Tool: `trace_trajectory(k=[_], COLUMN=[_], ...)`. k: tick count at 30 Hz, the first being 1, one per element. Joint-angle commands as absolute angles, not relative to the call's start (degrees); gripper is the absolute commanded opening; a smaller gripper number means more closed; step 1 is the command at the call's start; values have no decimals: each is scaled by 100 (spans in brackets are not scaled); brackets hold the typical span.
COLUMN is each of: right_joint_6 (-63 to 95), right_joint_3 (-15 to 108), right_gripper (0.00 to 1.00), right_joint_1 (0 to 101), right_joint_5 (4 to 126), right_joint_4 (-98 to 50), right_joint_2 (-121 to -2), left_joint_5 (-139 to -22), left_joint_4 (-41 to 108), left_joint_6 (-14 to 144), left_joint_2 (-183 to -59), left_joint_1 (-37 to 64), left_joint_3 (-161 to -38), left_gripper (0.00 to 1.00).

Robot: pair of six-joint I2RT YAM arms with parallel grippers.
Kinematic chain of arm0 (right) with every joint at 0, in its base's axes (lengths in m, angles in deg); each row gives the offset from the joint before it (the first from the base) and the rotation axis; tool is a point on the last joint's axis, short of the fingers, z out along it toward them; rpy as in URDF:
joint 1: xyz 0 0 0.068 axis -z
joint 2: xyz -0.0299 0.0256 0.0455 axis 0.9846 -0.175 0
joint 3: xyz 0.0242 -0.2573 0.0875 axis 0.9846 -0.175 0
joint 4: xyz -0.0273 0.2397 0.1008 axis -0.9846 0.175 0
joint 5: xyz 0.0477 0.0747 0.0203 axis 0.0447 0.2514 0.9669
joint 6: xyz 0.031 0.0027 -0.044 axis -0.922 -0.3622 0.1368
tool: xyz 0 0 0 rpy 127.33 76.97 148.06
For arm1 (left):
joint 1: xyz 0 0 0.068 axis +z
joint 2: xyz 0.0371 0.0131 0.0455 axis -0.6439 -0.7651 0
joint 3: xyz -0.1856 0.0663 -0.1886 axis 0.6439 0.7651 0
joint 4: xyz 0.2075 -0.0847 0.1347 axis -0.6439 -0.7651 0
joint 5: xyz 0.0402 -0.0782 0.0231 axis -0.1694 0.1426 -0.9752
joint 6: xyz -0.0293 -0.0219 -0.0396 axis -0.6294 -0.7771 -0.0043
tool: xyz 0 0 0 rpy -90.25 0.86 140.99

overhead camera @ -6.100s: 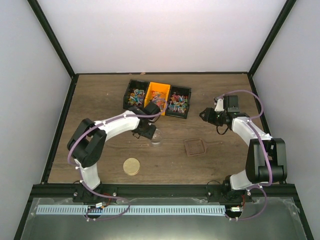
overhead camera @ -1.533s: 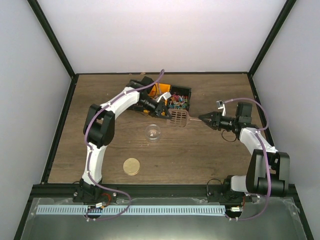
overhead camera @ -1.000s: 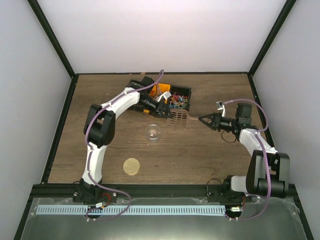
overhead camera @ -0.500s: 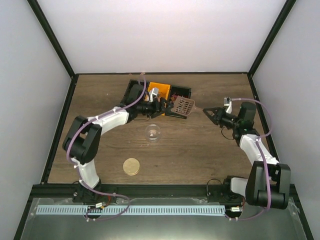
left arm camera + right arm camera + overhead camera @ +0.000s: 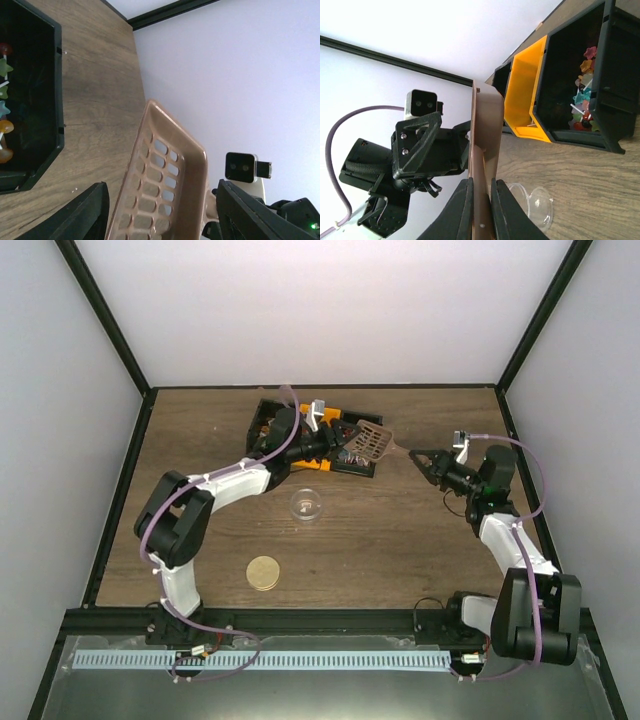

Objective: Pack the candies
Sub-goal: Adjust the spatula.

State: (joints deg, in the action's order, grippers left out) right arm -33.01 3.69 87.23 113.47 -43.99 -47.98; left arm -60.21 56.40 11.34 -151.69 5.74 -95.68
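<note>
The candies [image 5: 582,97] lie in a black bin [image 5: 612,70] beside an orange bin [image 5: 527,95]; a few more candies [image 5: 4,105] show at the left wrist view's edge. My right gripper [image 5: 481,200] is shut on the handle of a tan slotted scoop [image 5: 368,440], held in the air just right of the bins [image 5: 262,420]. My left gripper [image 5: 335,437] faces it, open, with the scoop [image 5: 160,190] between its spread fingers [image 5: 92,212]; I cannot tell if they touch. The scoop looks empty.
A clear round cup [image 5: 306,506] stands on the wooden table in front of the bins. A round tan disc lid [image 5: 263,572] lies nearer the front edge. The left arm covers much of the bins from above.
The scoop, lying on the table six seconds ago, now hangs by the bins in the right gripper. In the last second the right gripper moved it slightly towards the back.
</note>
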Motion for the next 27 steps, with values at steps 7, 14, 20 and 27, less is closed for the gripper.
trace_trajectory(k=[7, 14, 20, 27], right_joint_6=[-3326, -3182, -2778, -1893], right_joint_3=[403, 453, 620, 1071], right_gripper=[1, 1, 40, 76], right_joint_1=[8693, 8696, 8696, 8757], right_joint_5=[11621, 11632, 11606, 11295], right_joint_4=[-4473, -4289, -3828, -2685], right_joint_2=[-4715, -4731, -4659, -4498], left_joint_5=[-5897, -5629, -5168, -4200], left_joint_4=[5949, 5977, 5668, 5190], left_joint_6=[1048, 1053, 1450, 1961], left_joint_2=[-15368, -15514, -15672, -16024], left_joint_1=[535, 528, 568, 867], left_joint_3=[-9915, -9967, -10281, -10821], left_gripper=[19, 4, 4, 4])
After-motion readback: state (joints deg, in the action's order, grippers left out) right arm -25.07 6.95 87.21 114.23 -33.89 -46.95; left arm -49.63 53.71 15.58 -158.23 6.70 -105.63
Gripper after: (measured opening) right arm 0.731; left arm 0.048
